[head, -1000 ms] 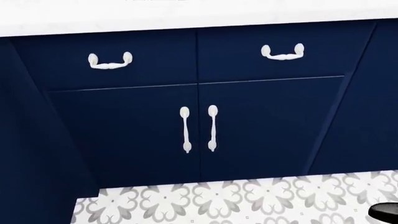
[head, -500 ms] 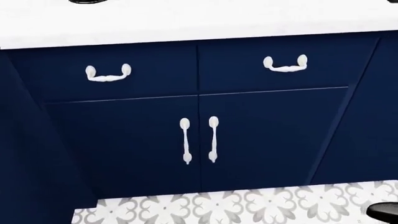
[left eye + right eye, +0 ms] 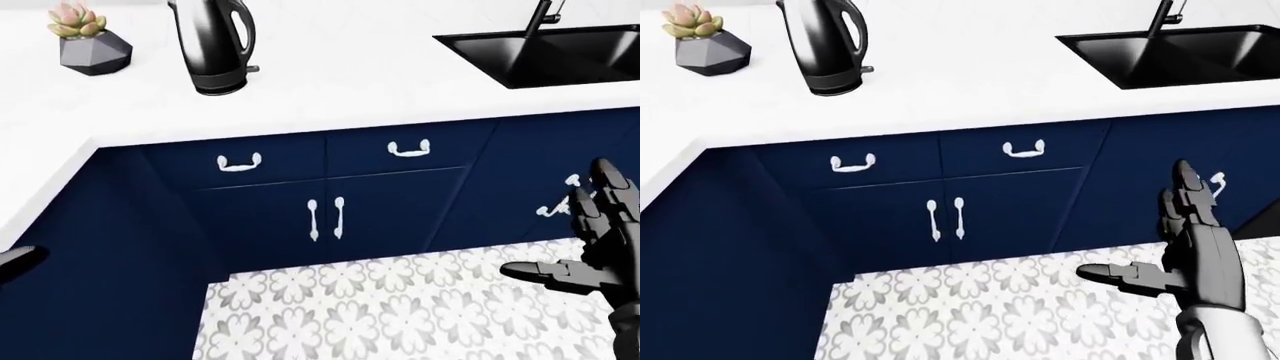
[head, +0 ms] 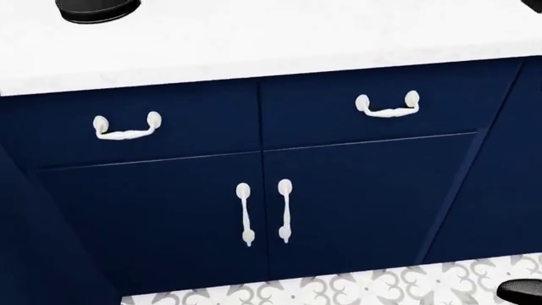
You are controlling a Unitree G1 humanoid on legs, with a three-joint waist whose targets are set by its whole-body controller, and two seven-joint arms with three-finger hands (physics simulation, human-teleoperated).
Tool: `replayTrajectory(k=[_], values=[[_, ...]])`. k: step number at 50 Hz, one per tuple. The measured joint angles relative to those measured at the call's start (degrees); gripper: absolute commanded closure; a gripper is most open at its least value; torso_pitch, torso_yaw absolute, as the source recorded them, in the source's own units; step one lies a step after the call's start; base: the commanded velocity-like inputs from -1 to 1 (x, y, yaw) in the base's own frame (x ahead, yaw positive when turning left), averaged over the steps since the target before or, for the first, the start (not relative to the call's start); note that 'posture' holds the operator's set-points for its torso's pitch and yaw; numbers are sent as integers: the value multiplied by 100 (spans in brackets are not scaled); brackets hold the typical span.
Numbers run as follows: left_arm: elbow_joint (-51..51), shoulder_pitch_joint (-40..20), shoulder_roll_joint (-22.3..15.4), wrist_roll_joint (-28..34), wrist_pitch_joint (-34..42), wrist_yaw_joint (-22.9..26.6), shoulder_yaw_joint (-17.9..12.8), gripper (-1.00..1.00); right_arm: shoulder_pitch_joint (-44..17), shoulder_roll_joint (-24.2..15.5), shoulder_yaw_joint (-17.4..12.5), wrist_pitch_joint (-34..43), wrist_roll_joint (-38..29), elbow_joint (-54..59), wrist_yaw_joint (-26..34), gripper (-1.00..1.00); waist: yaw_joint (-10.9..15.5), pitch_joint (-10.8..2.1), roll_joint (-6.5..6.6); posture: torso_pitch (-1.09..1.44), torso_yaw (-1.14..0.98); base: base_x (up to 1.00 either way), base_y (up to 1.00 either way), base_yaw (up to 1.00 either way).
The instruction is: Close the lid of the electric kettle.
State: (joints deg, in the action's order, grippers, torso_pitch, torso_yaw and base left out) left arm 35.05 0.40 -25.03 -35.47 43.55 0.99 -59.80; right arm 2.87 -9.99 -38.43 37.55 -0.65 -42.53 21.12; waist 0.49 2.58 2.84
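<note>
White counter (image 3: 330,82) runs across the top of both eye views over navy cabinets (image 3: 390,210) with white handles, and patterned floor tile (image 3: 400,307) fills the bottom. On the counter, near its upper left part in the left-eye view, stands the kettle (image 3: 213,45) on its base; its top is cut off by the picture's upper edge, so whether the lid is up or down cannot be told. A potted succulent (image 3: 88,41) sits near the kettle, toward the counter's left end, and a black sink (image 3: 550,52) is set into the counter's right end.

Right hand (image 3: 1185,247) hangs low at the right of the right-eye view, fingers spread and thumb out, holding nothing, over the floor and well apart from the kettle. Of the left hand only a dark tip (image 3: 20,262) shows at the left edge of the left-eye view; its fingers' state cannot be told.

Judged from this, the task is barely begun: no hand is near the kettle, and the reach up to the counter and the press on the lid are all left to do.
</note>
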Motion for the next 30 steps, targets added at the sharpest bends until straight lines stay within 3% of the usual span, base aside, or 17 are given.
replayTrajectory(k=[4, 6, 8, 11, 13, 17, 19, 20, 24, 30], values=[[14, -12, -7, 30, -97, 18, 17, -100, -29, -11, 7, -102, -21, -81, -23, -100, 51, -3, -278, 0, 0, 24, 0, 0], [8, -18, -19, 39, -94, 26, 28, -100, -29, -13, 27, -112, -15, -91, -13, -100, 66, -30, -490, 0, 0, 24, 0, 0], [16, -21, 68, 25, -74, 45, 97, -100, -24, -29, -15, -86, -26, -39, -16, -100, -18, 3, -397, 0, 0, 24, 0, 0], [-15, -6, 66, -1, -1, 78, 166, -100, 39, 13, -40, -54, -76, 122, -40, -100, -98, 3, -436, 0, 0, 23, 0, 0], [5, -14, 43, -3, 11, 70, 112, -100, 28, -3, -49, -43, -87, 93, -46, -100, -103, -6, -365, 0, 0, 23, 0, 0], [70, -17, 25, 17, -68, 64, 52, -100, 13, -21, -45, -137, -86, -17, -44, -100, -139, 48, -75, 0, 0, 24, 0, 0], [79, -19, 9, 23, -100, 73, 51, -100, -3, -31, -34, -144, -84, -57, -36, -100, -142, 7, 159, 0, 0, 23, 0, 0], [32, -28, 10, 25, -101, 72, 43, -100, -11, 29, 13, -158, -78, -36, -27, -100, -97, 18, 96, 0, 0, 24, 0, 0], [-82, 25, 58, 77, -41, 47, 37, -100, 40, 57, 102, -66, -54, 53, 37, -100, 17, 2, 123, 0, 0, 24, 0, 0], [40, 4, 31, 81, -96, 59, 31, -100, 12, 30, 24, -167, -90, -28, -4, -100, 71, 1, -298, 0, 0, 24, 0, 0]])
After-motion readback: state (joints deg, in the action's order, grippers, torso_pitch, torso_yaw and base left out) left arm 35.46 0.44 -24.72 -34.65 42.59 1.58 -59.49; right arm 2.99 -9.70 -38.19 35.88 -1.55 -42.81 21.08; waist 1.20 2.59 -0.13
